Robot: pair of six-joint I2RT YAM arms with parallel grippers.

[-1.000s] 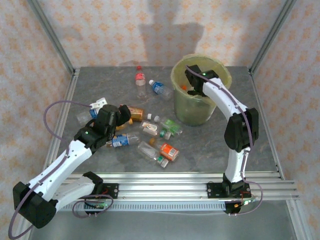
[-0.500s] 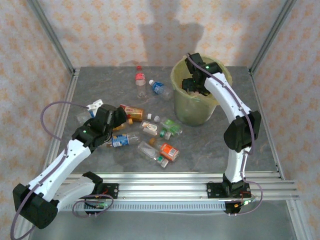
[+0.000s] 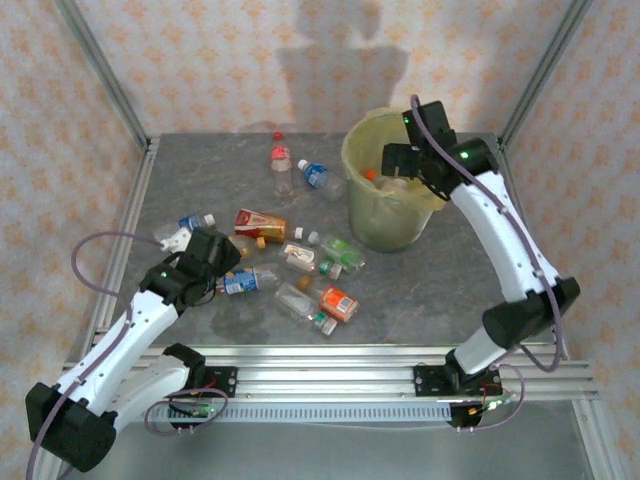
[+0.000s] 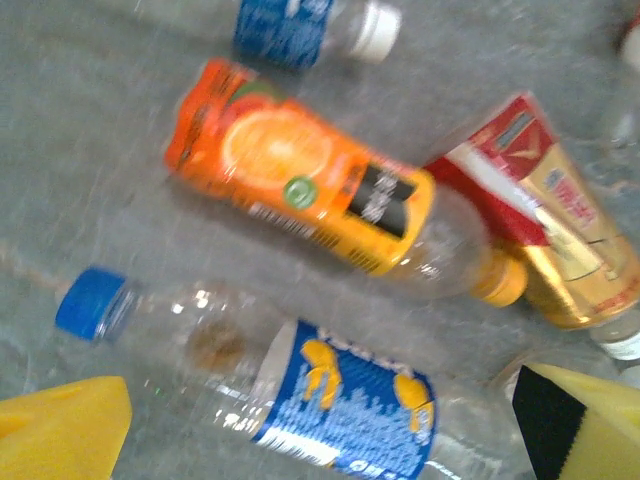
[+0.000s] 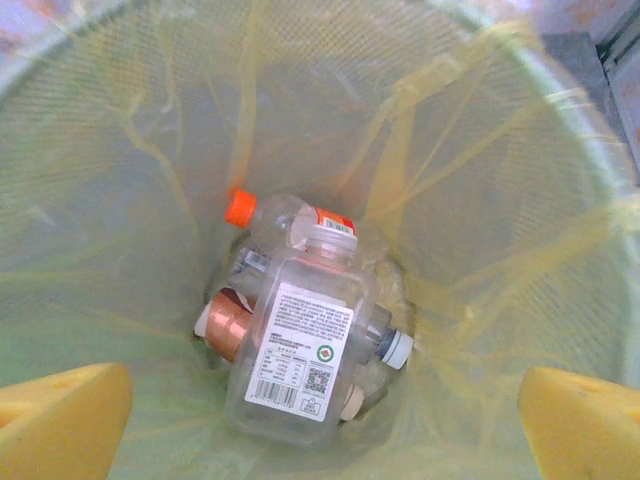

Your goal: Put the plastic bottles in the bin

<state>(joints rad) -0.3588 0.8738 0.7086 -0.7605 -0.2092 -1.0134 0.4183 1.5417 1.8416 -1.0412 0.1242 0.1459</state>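
The bin [image 3: 385,220] stands at the far right of the counter [image 3: 440,290], with several bottles [image 5: 295,345] piled in its bottom directly beneath the right tool [image 5: 322,415]. To its left, two bottles [image 3: 281,160] lie near the back edge. A cluster of bottles [image 3: 310,265] sprawls across the middle, the left tool [image 4: 322,425] over its left end.

Grey marbled tabletop [image 3: 420,300], patterned walls [image 3: 200,60], aluminium rail [image 3: 330,372] along near edge

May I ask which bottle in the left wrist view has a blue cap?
The bottle with the blue-and-yellow label; the orange-labelled bottle has an orange cap.
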